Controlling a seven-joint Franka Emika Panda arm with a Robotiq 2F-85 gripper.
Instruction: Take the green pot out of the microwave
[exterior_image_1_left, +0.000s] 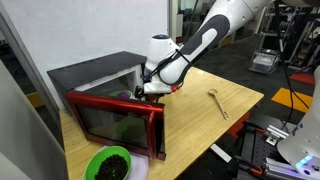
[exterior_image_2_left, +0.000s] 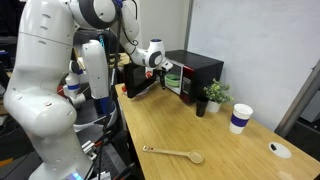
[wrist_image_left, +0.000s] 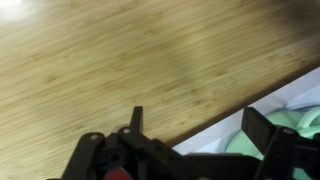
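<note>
Where end effector (exterior_image_1_left: 152, 90) hovers, microwave door (exterior_image_1_left: 115, 122) (red, open) beside, spoon (exterior_image_1_left: 218, 103) apart.

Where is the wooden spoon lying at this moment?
In both exterior views the wooden spoon lies flat on the table, well apart from the microwave and near the table's edge.

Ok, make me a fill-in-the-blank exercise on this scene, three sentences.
1. The microwave has its door standing ___.
2. A ___ spoon lies on the table.
3. The white cup bears a ___ band.

Missing words: open; wooden; blue.
</note>
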